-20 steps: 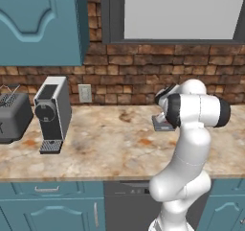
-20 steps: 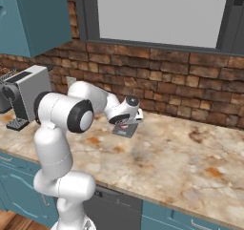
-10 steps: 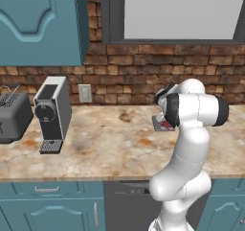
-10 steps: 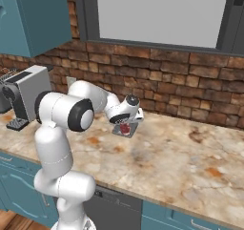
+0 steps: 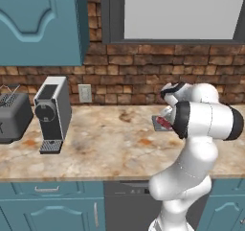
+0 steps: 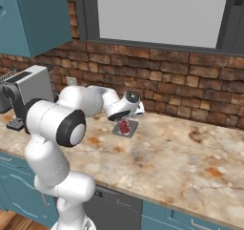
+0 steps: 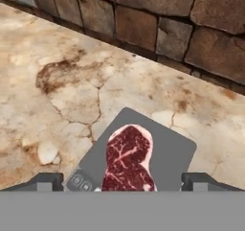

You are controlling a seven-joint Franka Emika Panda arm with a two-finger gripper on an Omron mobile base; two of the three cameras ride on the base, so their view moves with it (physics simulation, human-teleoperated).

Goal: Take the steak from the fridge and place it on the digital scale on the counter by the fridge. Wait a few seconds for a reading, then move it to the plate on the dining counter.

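The steak lies flat on the digital scale, which sits on the counter close to the brick wall; in the right base view the same pair, steak on scale, shows just beyond the hand. The gripper hangs directly over the meat with its jaws spread wide, one fingertip to either side of the pad, and it has hold of nothing; the steak rests on the scale under its own weight. The chief risk, as judged from this position, is a disturbed reading: the fingertips stand well above the pad, but any lowering of the hand during the wait could nudge the scale or press on the meat. A second risk lies in the later pick-up: the slab is thin and flat, so jaws that close too high would slip over it, while jaws driven too low could strike the pad or drag it along the stone. The steak also sits toward the near edge of the scale, beside its button panel, which leaves little margin on that side. The worktop is mottled beige stone with rust-coloured patches. Along it to the left stand a coffee machine and a toaster, well apart from the scale; a wall outlet and a window are set in the brickwork, with teal cabinets above.
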